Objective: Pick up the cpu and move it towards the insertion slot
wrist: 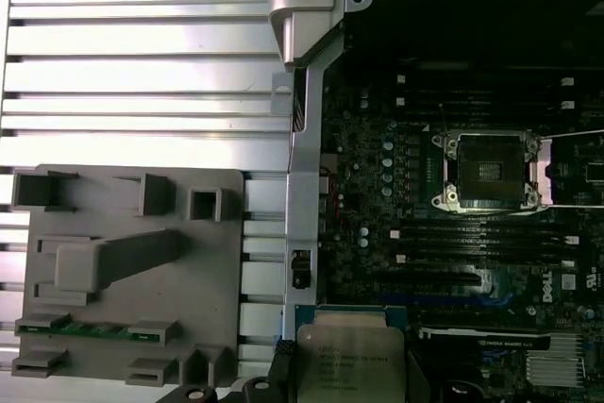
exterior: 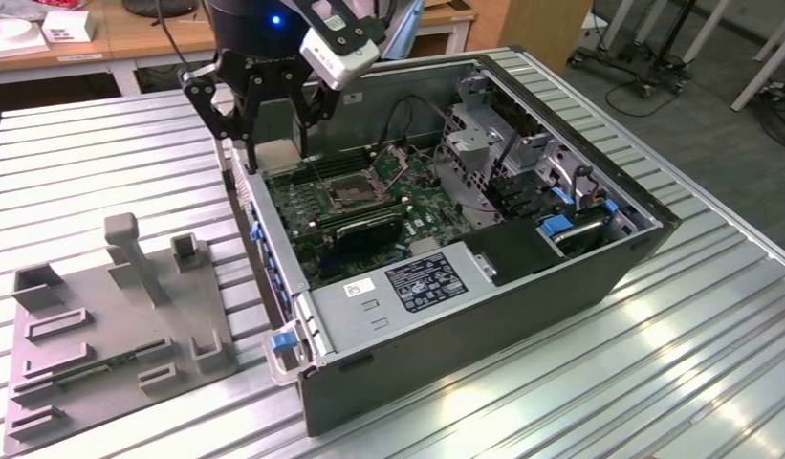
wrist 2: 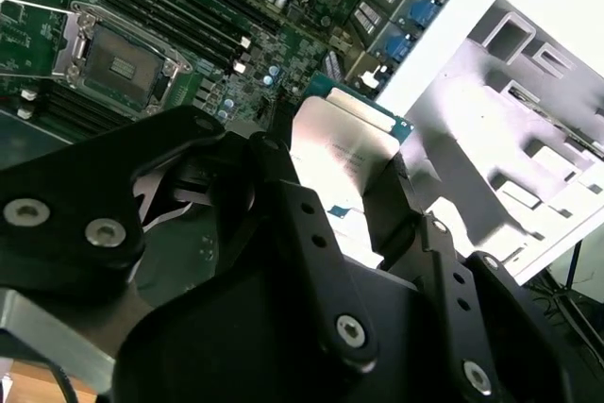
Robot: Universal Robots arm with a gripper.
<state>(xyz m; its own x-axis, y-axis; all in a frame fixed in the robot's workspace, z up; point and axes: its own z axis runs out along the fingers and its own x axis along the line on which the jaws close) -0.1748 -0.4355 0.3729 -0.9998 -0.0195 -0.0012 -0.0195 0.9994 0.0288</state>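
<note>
Gripping the cpu (wrist 2: pixel 344 153) by two opposite edges, the end effector (exterior: pixel 271 143) hangs over the near wall of the open computer case (exterior: pixel 494 316), its fingers (wrist 2: pixel 311 224) clamped on the chip so the flat silver top faces toward the wrist. That edge hold keeps the chip level and leaves its broad faces free, which suits a part that must drop squarely into a frame. In the first wrist view the cpu (wrist: pixel 344 361) sits between the dark finger tips, just inside the case wall, lifted clear of the green circuit board.

The insertion slot (exterior: pixel 345 191) lies further into the case than the chip, well apart from it, with its silvery frame around a dark centre; it shows in both wrist views too (wrist: pixel 486 169) (wrist 2: pixel 118 61). Long black memory slots (wrist: pixel 453 238) run between the slot and the held chip.

Outside the case, on the ribbed metal worktop (exterior: pixel 98 163), rests a grey parts fixture (exterior: pixel 112 335) with upright posts and shallow pockets; a thin green memory stick (wrist: pixel 90 330) lies in one of them, untouched.
</note>
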